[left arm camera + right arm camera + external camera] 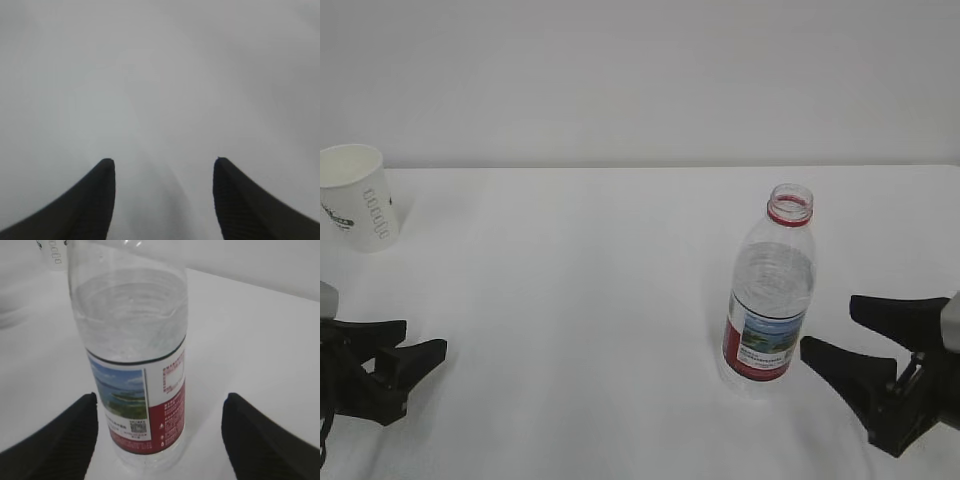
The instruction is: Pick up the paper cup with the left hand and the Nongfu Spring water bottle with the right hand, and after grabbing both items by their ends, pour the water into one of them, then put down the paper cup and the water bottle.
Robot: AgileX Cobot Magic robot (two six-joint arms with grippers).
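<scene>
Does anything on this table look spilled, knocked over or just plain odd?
Nothing stands out. The water bottle stands upright with no cap, water inside, and the paper cup stands upright at the far left. No puddle shows on the white table.

Bottle (131, 365) label print, cup (358, 197) lettering: seemingly too blurred to read.

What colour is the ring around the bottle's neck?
Red, on the clear ribbed plastic water bottle; its neck ring shows best in the exterior view.
</scene>
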